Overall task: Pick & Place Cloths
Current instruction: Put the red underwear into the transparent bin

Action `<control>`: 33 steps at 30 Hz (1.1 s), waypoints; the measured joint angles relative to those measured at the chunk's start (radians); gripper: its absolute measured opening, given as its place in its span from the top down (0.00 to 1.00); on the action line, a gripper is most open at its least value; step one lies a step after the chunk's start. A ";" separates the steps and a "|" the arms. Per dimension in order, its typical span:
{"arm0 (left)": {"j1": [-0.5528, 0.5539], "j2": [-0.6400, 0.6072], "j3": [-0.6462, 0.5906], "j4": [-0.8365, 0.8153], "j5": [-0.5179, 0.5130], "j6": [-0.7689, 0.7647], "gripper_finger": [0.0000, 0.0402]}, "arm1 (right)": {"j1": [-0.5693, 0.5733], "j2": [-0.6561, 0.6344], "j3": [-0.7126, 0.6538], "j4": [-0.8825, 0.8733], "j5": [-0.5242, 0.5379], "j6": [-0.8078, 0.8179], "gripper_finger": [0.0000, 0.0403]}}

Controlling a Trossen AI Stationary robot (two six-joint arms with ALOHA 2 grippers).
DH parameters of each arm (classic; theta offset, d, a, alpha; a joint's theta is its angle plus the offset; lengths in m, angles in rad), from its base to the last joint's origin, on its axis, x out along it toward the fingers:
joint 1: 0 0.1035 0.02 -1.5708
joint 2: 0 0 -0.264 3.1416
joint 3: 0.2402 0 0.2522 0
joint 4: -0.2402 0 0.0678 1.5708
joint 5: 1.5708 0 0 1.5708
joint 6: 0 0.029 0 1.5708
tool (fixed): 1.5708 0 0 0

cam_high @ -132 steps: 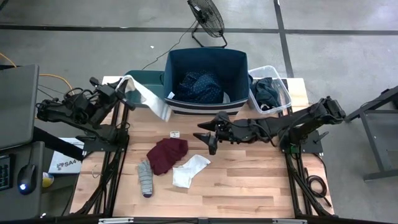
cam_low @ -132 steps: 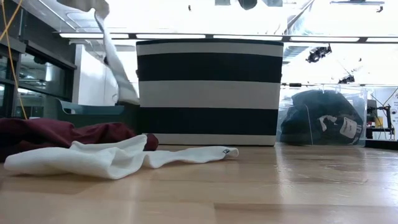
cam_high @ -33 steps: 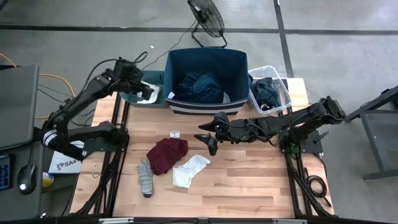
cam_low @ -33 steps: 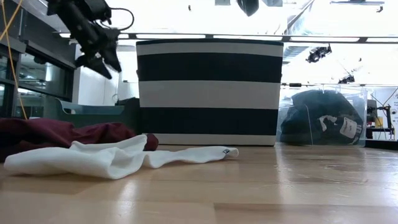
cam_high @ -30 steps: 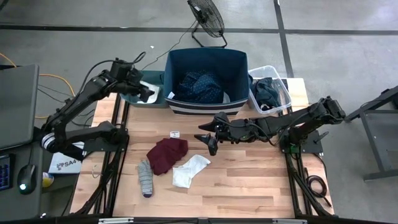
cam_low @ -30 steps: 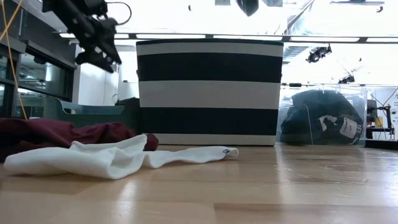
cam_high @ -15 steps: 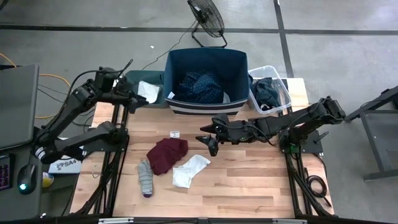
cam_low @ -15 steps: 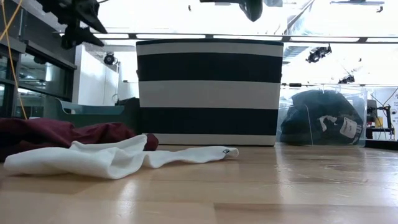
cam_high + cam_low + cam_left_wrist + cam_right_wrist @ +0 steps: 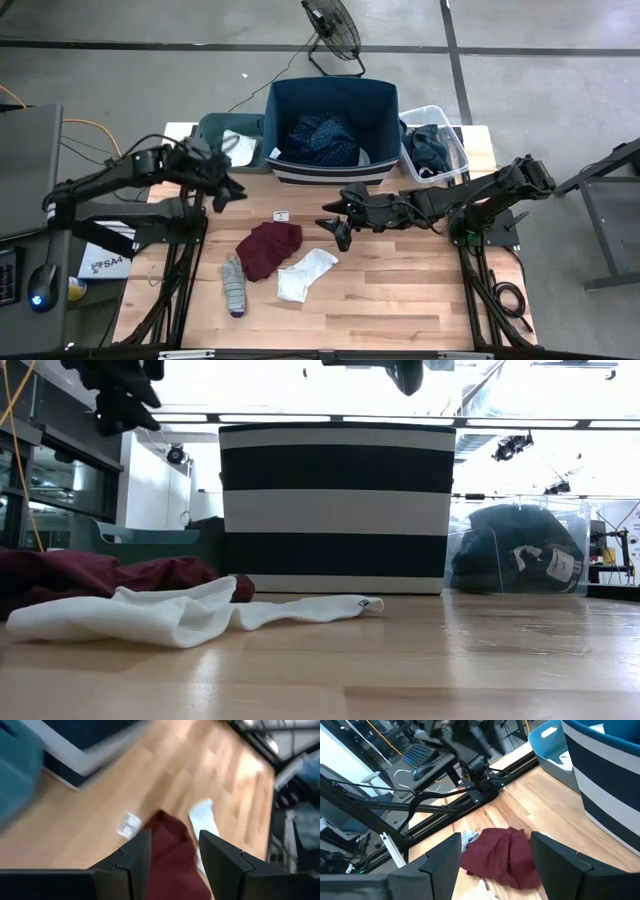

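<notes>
The left gripper hangs near the table's left edge, fingers apart and empty; the right gripper, also spread, hovers mid-table beside the maroon cloth.

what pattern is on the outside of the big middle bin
Wide horizontal navy and white stripes on the bin, clearest in the low view.

A navy bin with white stripes stands at the far edge of the wooden surface, with a teal bin just beside it on one side and a clear plastic bin on the other. A small white tag lies on the wood in front of the striped bin. On the grey floor beyond the surface stands a black fan, and off to the side a computer mouse rests by a keyboard.
</notes>
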 joint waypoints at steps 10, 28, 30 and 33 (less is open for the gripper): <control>-0.280 0.008 -0.114 0.018 -0.070 -0.014 0.59 | 0.000 0.000 0.000 -0.028 -0.032 0.000 0.43; -0.479 0.205 -0.201 0.193 -0.112 0.264 0.58 | 0.000 0.000 0.000 -0.028 -0.052 -0.008 0.43; -0.492 0.251 -0.201 0.227 -0.123 0.305 0.55 | 0.000 0.000 0.000 -0.028 -0.052 -0.008 0.43; -0.514 0.317 -0.201 0.264 -0.147 0.367 0.46 | 0.000 0.000 0.000 -0.028 -0.052 -0.008 0.43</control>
